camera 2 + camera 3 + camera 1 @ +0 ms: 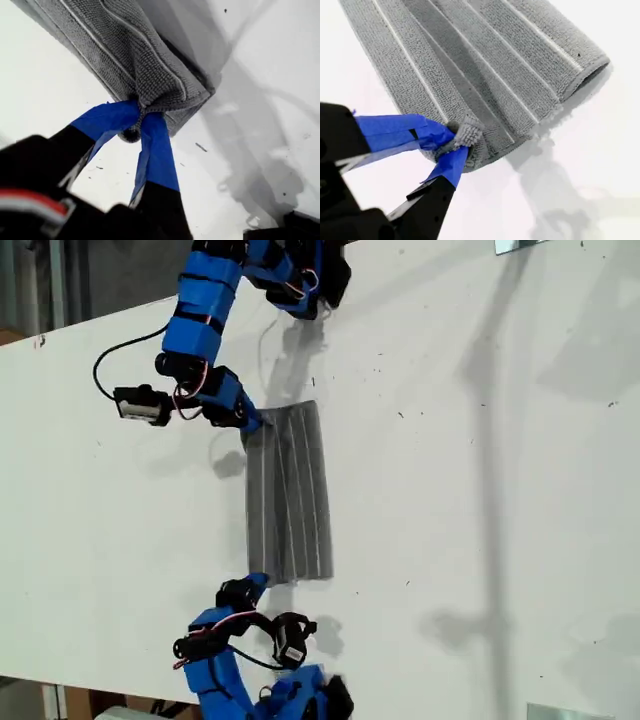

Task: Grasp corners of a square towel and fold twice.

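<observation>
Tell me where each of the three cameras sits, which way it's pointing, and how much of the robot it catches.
Exterior view: above the white table, looking down on the folded towel; one blue arm at this view's top, another at its bottom.
First wrist view: behind my first tool, looking along its blue fingers, shut on a towel corner.
Second wrist view: behind my second tool, likewise pinching a corner.
Shared: all three show the striped towel on the table.

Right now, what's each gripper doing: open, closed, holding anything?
My first gripper: closed, pinching a corner of the towel.
My second gripper: closed, pinching another corner of the same towel.
</observation>
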Motion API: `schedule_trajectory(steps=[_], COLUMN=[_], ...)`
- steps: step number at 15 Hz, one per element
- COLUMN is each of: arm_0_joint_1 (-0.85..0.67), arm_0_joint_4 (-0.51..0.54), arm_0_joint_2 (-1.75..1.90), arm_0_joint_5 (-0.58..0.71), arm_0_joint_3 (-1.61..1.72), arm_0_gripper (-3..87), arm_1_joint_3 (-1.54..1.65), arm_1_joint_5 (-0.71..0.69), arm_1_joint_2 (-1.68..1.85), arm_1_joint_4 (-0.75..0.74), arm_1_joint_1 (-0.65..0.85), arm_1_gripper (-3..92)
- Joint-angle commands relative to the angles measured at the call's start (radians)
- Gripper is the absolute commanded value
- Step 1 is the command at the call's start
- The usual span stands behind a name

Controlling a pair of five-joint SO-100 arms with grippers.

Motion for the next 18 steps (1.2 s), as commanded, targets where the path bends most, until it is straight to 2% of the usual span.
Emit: schedule_trajectory(steps=[1, 4, 10, 13, 18], arm_0_joint_1=[-0.072, -0.087, 0.207, 0.268, 0.298], arm_0_joint_4=[-0.04, -0.044, 0.034, -0.023, -0.086], arm_0_joint_2=[-0.087, -0.253, -0.186, -0.193, -0.279], arm_0_joint_5=[0.054, 0.071, -0.126, -0.186, -0.207], arm_0_joint_3=[-0.021, -0.104, -0.133, -0.072, -0.054], arm_0_gripper=[-0.2, -0.2, -0.2, -0.2, -0.2], arm_1_joint_3=[0.048, 0.12, 0.287, 0.38, 0.511], arm_1_joint_5=[-0.018, -0.035, 0.046, 0.126, 0.166], arm_1_joint_2=[-0.023, -0.092, 0.069, 0.127, 0.15], arm_1_joint_4=[-0.061, -0.121, -0.106, -0.132, -0.219], arm_1_joint_1=[0.046, 0.094, -0.091, -0.199, -0.239], arm_1_gripper=[-0.1, -0.1, -0.1, -0.1, -0.1])
